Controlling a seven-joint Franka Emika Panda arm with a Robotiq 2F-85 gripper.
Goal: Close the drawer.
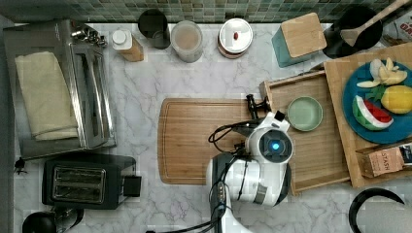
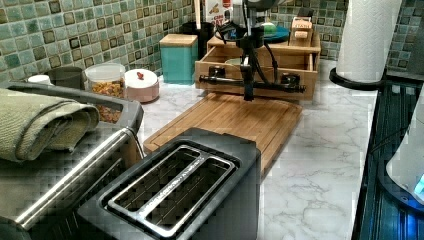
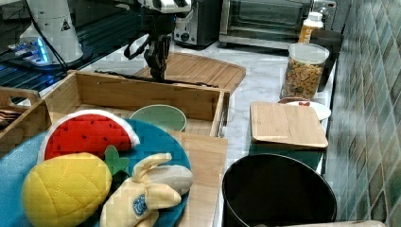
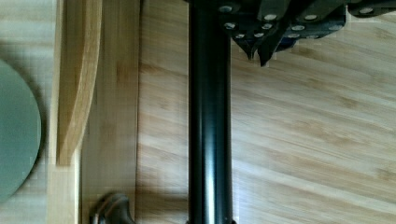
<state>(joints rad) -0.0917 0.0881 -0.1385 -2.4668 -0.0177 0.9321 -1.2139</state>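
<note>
Light-wood drawer (image 1: 316,155), black handle (image 2: 250,82), seemingly pale-green bowl (image 1: 304,113) inside

Bowl (image 1: 304,113) in drawer (image 1: 316,160) (pulled out); cutting board (image 1: 194,141) at top view's left.

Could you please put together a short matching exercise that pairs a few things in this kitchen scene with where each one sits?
Things:
1. green bowl
2. folded towel
3. toy watermelon
4. tool

Places:
A. on the blue plate
B. at the black handle
C. inside the open drawer
D. on top of the oven

Pairs: 1-C, 2-D, 3-A, 4-B
</note>
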